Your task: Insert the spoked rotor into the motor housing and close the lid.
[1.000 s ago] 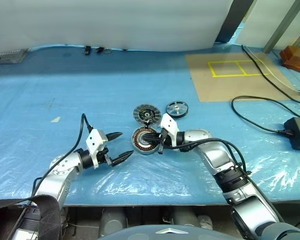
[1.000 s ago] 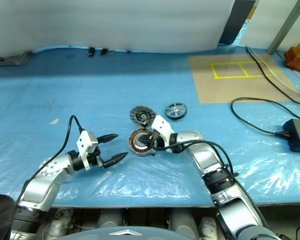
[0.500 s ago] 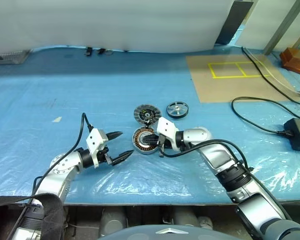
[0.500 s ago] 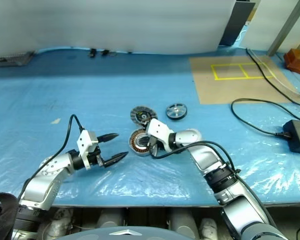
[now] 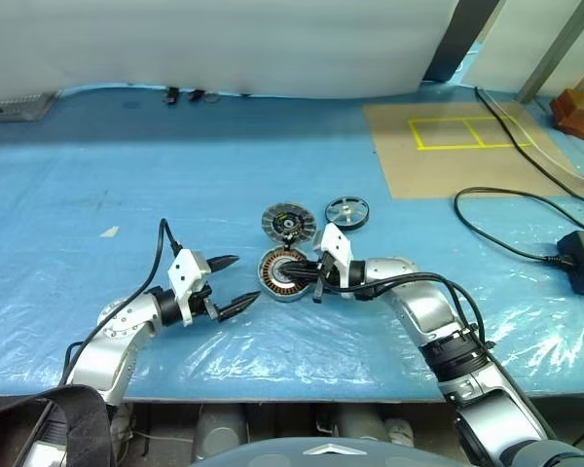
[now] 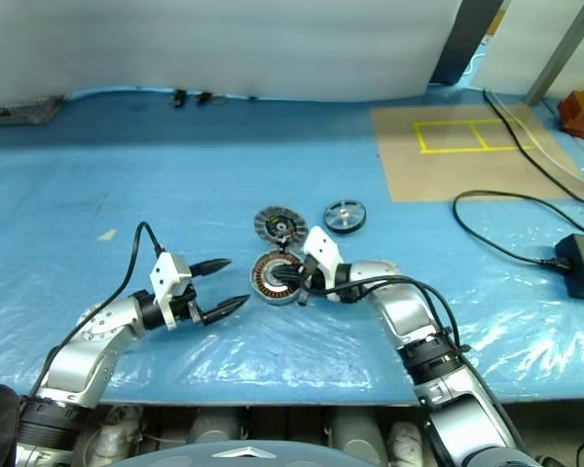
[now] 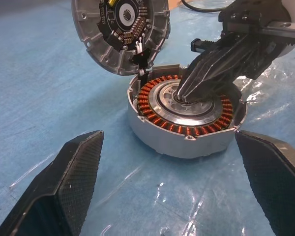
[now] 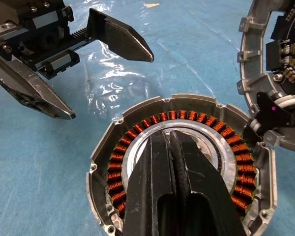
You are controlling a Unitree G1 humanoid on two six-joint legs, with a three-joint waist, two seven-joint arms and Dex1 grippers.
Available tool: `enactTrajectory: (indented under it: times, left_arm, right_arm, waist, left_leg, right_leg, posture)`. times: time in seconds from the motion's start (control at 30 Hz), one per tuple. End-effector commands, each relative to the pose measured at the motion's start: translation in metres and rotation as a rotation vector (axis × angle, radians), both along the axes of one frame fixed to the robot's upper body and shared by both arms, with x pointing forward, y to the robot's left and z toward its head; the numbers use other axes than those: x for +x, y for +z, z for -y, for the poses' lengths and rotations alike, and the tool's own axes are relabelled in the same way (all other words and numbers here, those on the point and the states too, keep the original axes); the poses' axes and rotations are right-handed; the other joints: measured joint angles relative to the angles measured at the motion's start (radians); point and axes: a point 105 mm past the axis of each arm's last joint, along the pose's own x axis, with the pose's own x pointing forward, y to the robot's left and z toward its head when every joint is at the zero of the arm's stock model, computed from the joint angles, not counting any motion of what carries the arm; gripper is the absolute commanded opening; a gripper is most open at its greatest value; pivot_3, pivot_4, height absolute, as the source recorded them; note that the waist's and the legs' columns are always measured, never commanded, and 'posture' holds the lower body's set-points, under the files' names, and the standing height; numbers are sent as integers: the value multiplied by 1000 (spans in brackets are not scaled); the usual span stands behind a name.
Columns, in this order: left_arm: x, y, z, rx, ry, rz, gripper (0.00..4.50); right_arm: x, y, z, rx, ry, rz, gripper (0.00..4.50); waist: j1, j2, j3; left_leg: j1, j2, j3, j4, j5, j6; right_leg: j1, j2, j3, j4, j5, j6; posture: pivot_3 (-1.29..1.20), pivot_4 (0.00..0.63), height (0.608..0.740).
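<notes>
The motor housing, a silver ring of copper coils, lies on the blue sheet. My right gripper is shut, and its joined fingertips rest in the housing's centre. Just behind the housing, touching its rim, lies the lid with its ribbed rim and dark inside facing up. To the right of the lid, the spoked rotor lies flat on the sheet. My left gripper hovers open a little to the left of the housing, pointing at it and holding nothing.
Black cables and a power brick lie at the right. A brown board with yellow tape is behind them. The table's front edge runs close below both arms. The blue sheet is wrinkled plastic.
My right wrist has shifted slightly while its shut tips stay at the housing's centre. The left arm and the parts have not moved.
</notes>
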Motion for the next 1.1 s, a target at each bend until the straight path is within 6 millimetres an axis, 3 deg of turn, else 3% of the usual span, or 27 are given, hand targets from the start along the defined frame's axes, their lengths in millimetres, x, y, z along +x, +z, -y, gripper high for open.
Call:
enactTrajectory:
  times: [0.03, 0.27, 0.63, 0.8, 0.93, 1.1]
  left_arm:
    - [1, 7, 2, -4, -12, 32, 4500]
    - [1, 6, 3, -7, -14, 29, 4500]
    - [1, 6, 4, -7, -12, 30, 4500]
    - [2, 6, 4, -7, -14, 30, 4500]
    - [2, 6, 5, -6, -15, 31, 4500]
    - [2, 6, 5, -4, -18, 32, 4500]
  right_arm:
    - [9, 3, 9, -24, -53, 44, 50]
    - [12, -12, 10, -139, -58, 80, 50]
    - [-7, -26, 16, -264, 73, 54, 50]
    - [6, -12, 12, -193, 4, 98, 50]
    - [17, 17, 6, -41, -51, 141, 50]
    - [6, 41, 14, 23, -10, 175, 50]
  waist:
    - [0, 0, 0]
    - [1, 0, 0]
    - [1, 0, 0]
    - [-1, 0, 0]
    - [-1, 0, 0]
    - [0, 0, 1]
  left_leg:
    - [0, 0, 0, 0, 0, 0]
    - [2, 0, 0, 0, -2, -3]
    - [2, 0, 0, 0, -2, -3]
    - [3, 0, 0, 1, -2, -3]
    - [2, 0, 0, 0, -2, -3]
    - [0, 0, 0, 0, 0, 0]
  right_leg:
    - [0, 0, 0, 0, 0, 0]
    - [1, 0, 0, 1, 0, 0]
    - [2, 0, 0, 1, 0, 0]
    - [2, 0, 0, 1, 0, 0]
    - [1, 0, 0, 1, 0, 0]
    - [-1, 0, 0, 0, 0, 0]
  posture:
    - [0, 150, 740]
    - [0, 150, 740]
    - [0, 150, 740]
    - [0, 150, 740]
    - [0, 150, 740]
    - [0, 150, 740]
